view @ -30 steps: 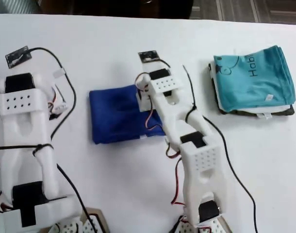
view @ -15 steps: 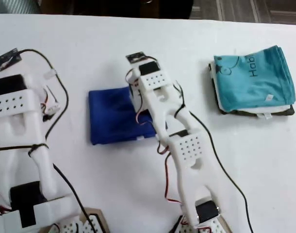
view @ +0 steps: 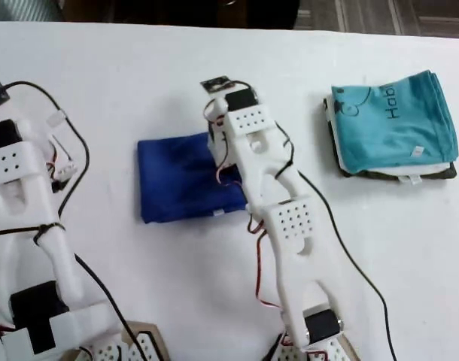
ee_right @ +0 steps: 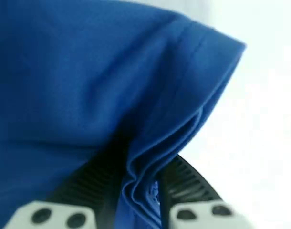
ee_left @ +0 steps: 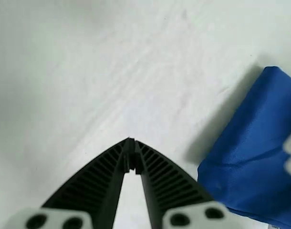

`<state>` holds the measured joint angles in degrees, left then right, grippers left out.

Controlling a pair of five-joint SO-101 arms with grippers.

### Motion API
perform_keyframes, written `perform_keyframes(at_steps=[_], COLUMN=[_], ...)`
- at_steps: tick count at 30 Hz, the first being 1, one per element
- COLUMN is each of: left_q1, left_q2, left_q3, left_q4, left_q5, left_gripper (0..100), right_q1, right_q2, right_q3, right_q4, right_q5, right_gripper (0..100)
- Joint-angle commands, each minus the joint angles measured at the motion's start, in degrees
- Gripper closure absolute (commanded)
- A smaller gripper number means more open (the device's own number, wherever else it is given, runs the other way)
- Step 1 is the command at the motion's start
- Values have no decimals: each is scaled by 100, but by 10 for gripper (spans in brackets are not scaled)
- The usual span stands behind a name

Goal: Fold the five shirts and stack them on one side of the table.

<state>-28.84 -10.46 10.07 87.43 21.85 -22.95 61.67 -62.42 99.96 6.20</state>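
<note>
Tool of the right arm [ee_right: 145, 183] is seen clamped on the blue shirt [view: 177, 179]: several folded layers of the cloth's edge are pinched between its dark ribbed fingers [ee_right: 186, 177]. In the high view, this tool is placed at the right edge of the blue shirt, towards its far corner, and part of that side is covered by the white arm. The blue shirt is laid as a rough folded rectangle near the middle of the white surface [view: 139, 68].

The left tool [ee_left: 130, 152] is held with its fingers pressed together, tip against tip, and nothing is gripped between them. It is positioned over bare surface to the left of the blue shirt, and a corner of the blue cloth is seen beside it in the left wrist view.

At the far right of the surface, a stack of folded shirts is set well apart from the blue one. A teal shirt [view: 391, 120] is placed on top, and white and dark layers are visible along the stack's near edge.
</note>
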Motion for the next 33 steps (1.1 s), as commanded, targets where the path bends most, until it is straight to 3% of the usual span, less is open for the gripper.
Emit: perform_keyframes(at_steps=[1, 14, 33], left_q1=[-44, -44, -35], left_q2=[-44, -35, -35], left_q3=[-233, -233, -233], left_q4=[-9, -387, -378], left_q5=[-35, -44, -44], left_gripper=[973, 973, 973], right_q1=[268, 1059, 2844], right_q2=[-936, -3327, -4048], right_q3=[-220, -211, -211], right_q4=[136, 136, 136], right_q5=[264, 1371, 3569], right_gripper=[978, 978, 978])
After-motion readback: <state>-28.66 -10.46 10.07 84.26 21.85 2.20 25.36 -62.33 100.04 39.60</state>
